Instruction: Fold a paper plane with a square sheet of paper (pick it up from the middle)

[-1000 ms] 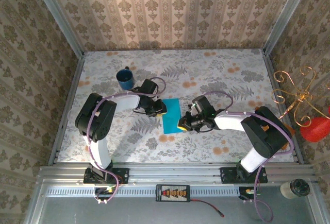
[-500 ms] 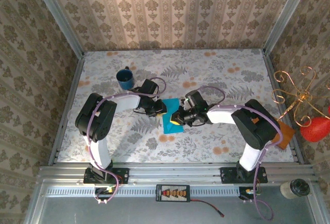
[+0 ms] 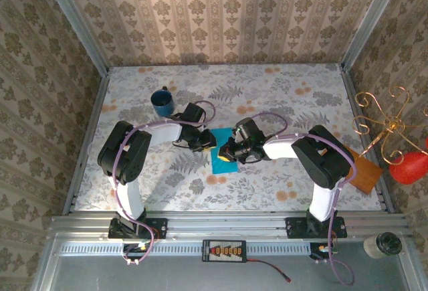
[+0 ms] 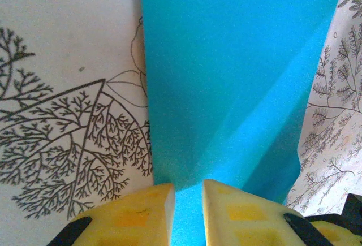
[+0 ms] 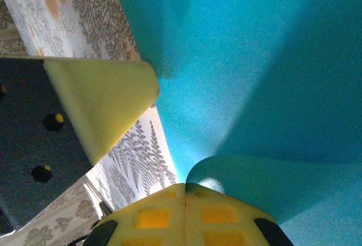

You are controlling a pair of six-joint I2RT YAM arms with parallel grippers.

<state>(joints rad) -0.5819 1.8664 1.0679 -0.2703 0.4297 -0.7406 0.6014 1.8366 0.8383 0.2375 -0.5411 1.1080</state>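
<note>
The square sheet of paper (image 3: 219,164) lies mid-worktop (image 3: 281,97) between the arms. The left gripper (image 4: 188,189) is resting, fingers apart, near one edge, likely to anchor it. The right gripper (image 5: 185,187), fingers pressed together, seems to pinch a curled flap for folding over.

Right claw (image 3: 226,151) farther left across sheet (image 3: 221,166)

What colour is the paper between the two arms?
The square sheet of paper is plain bright turquoise-blue, clearest in the left wrist view.
</note>
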